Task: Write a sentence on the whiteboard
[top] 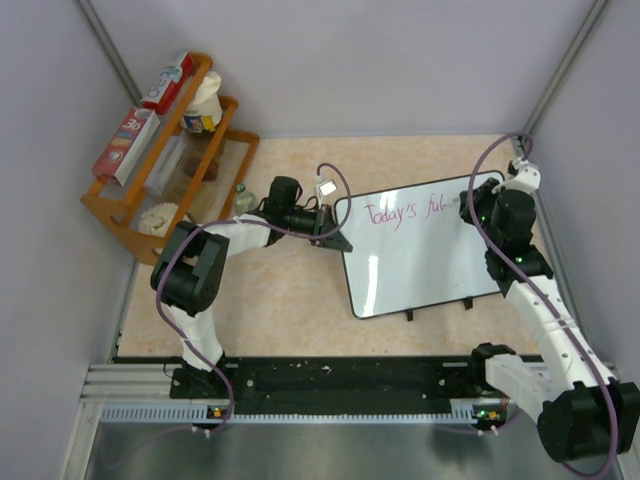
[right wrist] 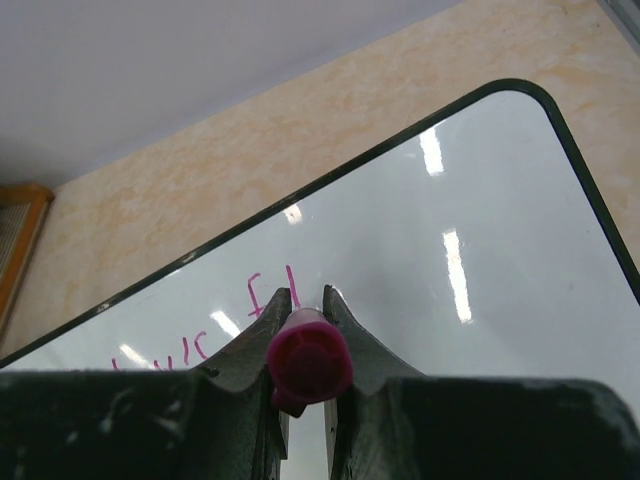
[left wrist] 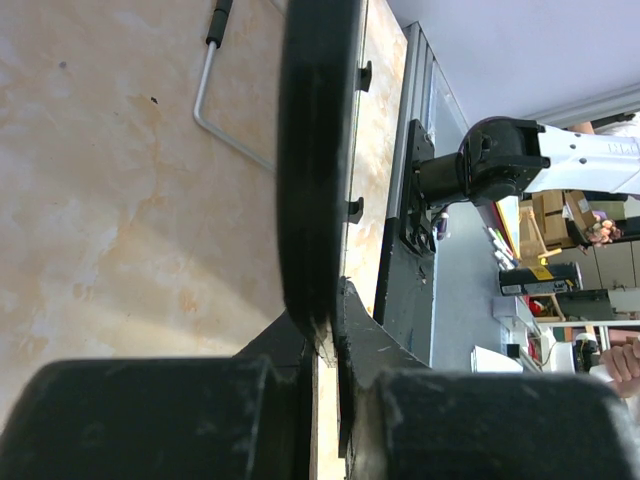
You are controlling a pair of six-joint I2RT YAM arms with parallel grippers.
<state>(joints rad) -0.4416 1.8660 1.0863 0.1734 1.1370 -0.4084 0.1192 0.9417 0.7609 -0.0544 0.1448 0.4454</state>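
The whiteboard (top: 425,260) lies tilted at the table's centre right, with its black frame. Pink cursive writing (top: 403,213) along its top reads "Today's ful", in one line. My left gripper (top: 334,234) is shut on the board's left edge; in the left wrist view the gripper (left wrist: 335,322) pinches the black frame (left wrist: 315,150) edge-on. My right gripper (top: 470,207) is over the end of the writing. In the right wrist view it (right wrist: 307,296) is shut on a pink marker (right wrist: 308,362), tip hidden, pointing at the board (right wrist: 460,250) just right of the letters "f l" (right wrist: 270,296).
A wooden rack (top: 120,215) with boxes and a jar stands at the back left. The board's wire stand (left wrist: 215,100) and small black feet (top: 409,316) stick out. A black rail (top: 330,380) runs along the near edge. Grey walls close in the table.
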